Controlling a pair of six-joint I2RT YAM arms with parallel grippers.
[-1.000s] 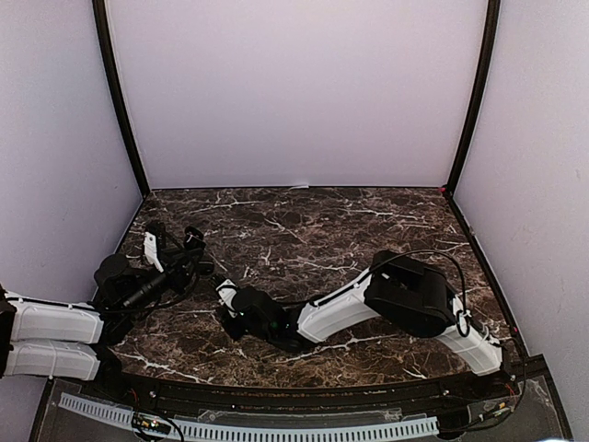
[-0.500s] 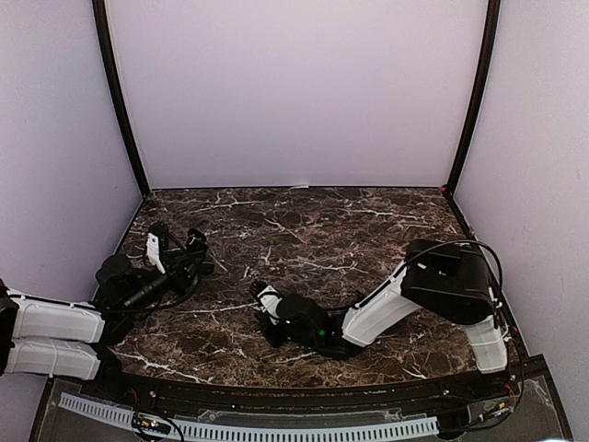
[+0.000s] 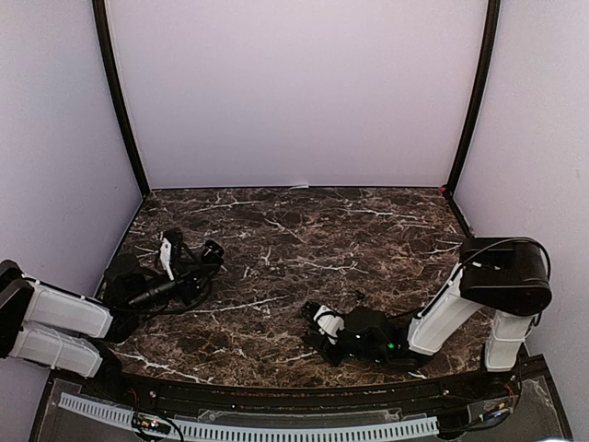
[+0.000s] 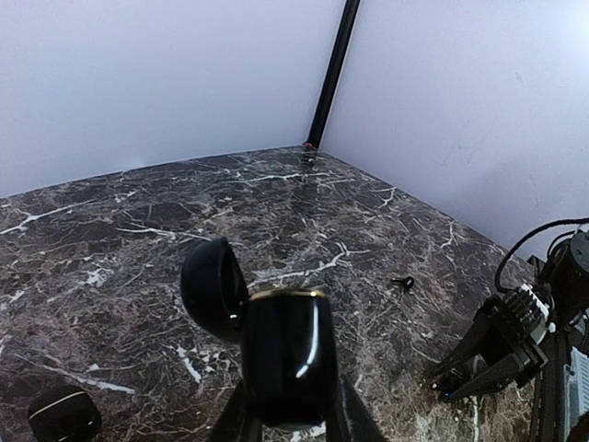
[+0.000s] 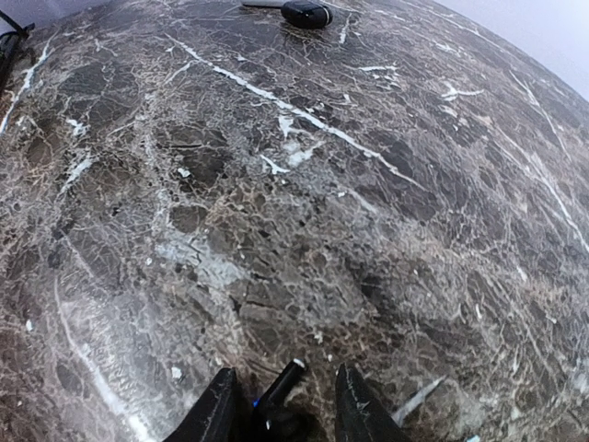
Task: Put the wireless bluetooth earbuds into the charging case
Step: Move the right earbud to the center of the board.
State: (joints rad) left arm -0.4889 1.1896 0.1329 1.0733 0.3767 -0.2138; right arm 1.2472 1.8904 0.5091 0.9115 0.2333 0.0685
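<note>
Down at the near edge of the desk [image 3: 304,230], the right claw [image 3: 320,324] is partway open with one black earbud [image 5: 287,381] sitting between its fingers, stem poking up. Honestly can't tell if it's really pinched. One more, a loose earbud [image 4: 402,283], lies on the marble a bit further out. Over on the left, the left claw [image 4: 290,410] is clamped tight on one glossy black charging case [image 4: 281,350], lid [image 4: 212,287] flipped open. A second black case [image 4: 63,414] sits on the desk nearby, so two total.
</note>
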